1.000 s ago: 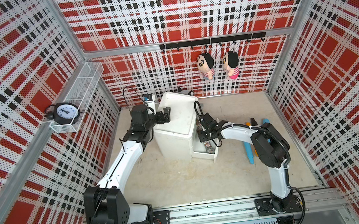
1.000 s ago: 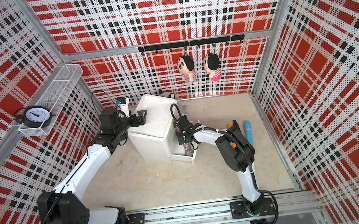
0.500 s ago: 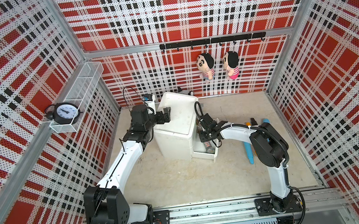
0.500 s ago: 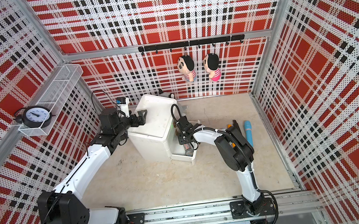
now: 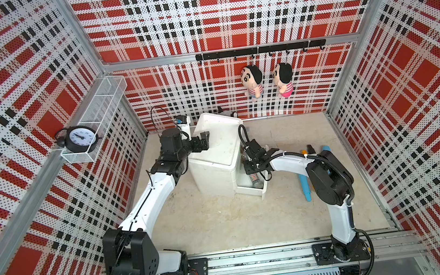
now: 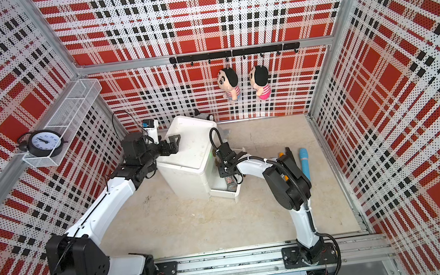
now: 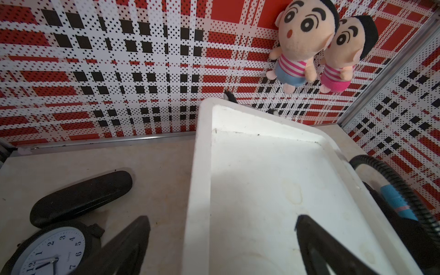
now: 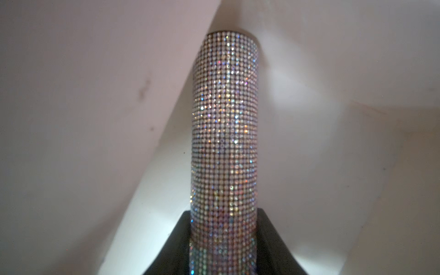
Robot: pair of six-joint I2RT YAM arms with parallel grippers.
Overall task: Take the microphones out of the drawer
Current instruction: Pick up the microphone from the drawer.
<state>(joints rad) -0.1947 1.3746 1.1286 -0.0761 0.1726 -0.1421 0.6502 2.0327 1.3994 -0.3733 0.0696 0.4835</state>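
A white drawer cabinet (image 5: 217, 149) (image 6: 189, 150) stands at the back, its bottom drawer (image 5: 263, 192) (image 6: 235, 194) pulled out to the right. A glittery silver microphone (image 8: 223, 119) (image 5: 255, 180) (image 6: 229, 182) lies in it. My right gripper (image 8: 223, 214) (image 5: 250, 168) (image 6: 224, 171) reaches down into the drawer and is shut on the microphone's shaft, with a dark finger on each side. The microphone's end near the gripper is hidden. My left gripper (image 7: 221, 223) (image 5: 204, 141) (image 6: 175, 143) is open above the left edge of the cabinet's top, holding nothing.
A blue cylinder (image 5: 305, 187) (image 6: 304, 162) and small orange and black tools (image 5: 306, 151) lie on the floor right of the drawer. Two plush dolls (image 5: 266, 82) hang on the back wall. A clock (image 5: 80, 135) sits on the wire shelf. A black case (image 7: 81, 197) lies left of the cabinet.
My right gripper's jaws have come together on the microphone in the drawer. Both arms stay nearly where they were.
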